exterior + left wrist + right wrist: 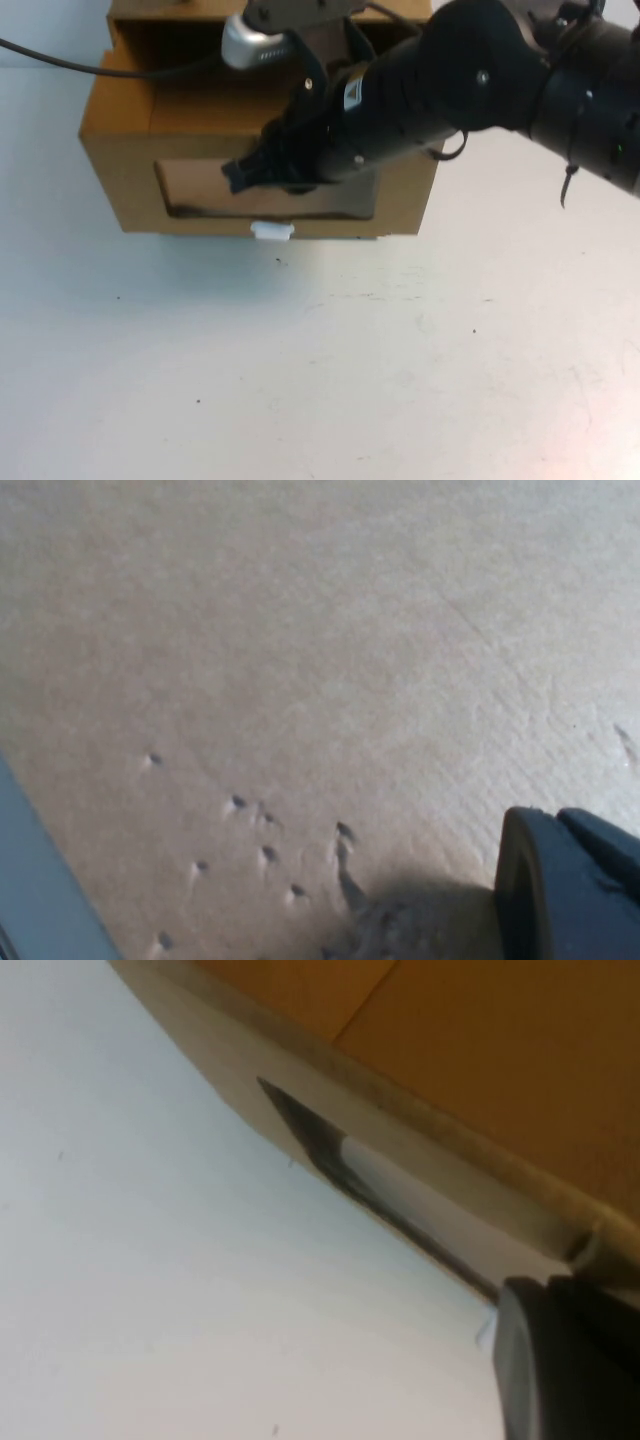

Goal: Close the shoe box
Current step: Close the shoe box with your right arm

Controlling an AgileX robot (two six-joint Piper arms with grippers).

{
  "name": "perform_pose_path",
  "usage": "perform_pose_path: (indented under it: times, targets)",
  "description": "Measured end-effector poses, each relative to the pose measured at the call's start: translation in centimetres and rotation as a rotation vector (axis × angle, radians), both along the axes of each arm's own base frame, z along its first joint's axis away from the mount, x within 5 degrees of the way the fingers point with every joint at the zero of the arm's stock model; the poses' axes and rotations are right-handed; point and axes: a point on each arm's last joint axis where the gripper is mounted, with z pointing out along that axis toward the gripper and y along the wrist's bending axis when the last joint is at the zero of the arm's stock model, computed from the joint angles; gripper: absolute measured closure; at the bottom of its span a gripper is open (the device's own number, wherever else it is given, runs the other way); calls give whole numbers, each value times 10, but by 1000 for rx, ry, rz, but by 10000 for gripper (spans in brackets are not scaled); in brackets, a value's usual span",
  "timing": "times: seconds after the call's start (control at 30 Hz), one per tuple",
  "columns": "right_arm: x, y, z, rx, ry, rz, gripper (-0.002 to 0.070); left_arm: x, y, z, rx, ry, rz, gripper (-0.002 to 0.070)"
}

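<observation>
The brown cardboard shoe box (120, 190) stands at the far middle of the table with its drawer pulled out toward me. Its front has a wide clear window (200, 185) and a small white pull tab (272, 231) below it. My right gripper (238, 174) reaches in from the right, shut and empty, with its tip against the window front. In the right wrist view the box front (450, 1160) and window (400, 1205) pass close by the dark fingers (560, 1360). My left gripper (565, 885) rests close against plain cardboard (300, 660), at the box's far side (290, 12).
The white table (320, 380) spreads in front of the box. The black right arm (520, 80) crosses over the box's right half. A black cable (60, 62) runs in from the far left.
</observation>
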Motion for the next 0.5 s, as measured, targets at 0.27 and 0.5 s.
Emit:
perform_pose_path:
  times: [0.27,0.5]
  targets:
    - [41,-2,6,62,-40,-57,688,0,0,1,0,-1,-1,680]
    - [70,-5,8,149,-10,-43,688,-1,0,3,1,-6,-4,680]
